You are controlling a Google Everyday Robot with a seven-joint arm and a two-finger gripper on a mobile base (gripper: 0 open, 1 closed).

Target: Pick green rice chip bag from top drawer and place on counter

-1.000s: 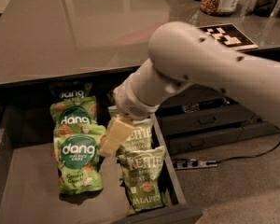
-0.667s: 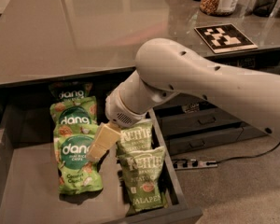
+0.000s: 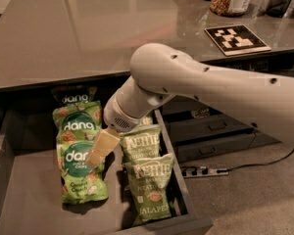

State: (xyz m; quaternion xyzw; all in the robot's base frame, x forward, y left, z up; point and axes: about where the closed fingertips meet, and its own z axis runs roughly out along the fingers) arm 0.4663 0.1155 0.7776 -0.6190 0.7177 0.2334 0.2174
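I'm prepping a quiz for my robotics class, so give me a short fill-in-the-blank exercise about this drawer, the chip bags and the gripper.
1. The top drawer below the counter stands ___.
2. In the camera view, the green rice chip bag lies to the ___ of the Kettle chip bags.
3. The gripper is inside the drawer, over the bag lettered ___.
Missing words: open; left; dang.

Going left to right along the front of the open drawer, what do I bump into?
The top drawer, its bare floor → green rice chip bag → gripper, over that bag's right edge → Kettle jalapeño chip bag → power strip on the room floor outside.
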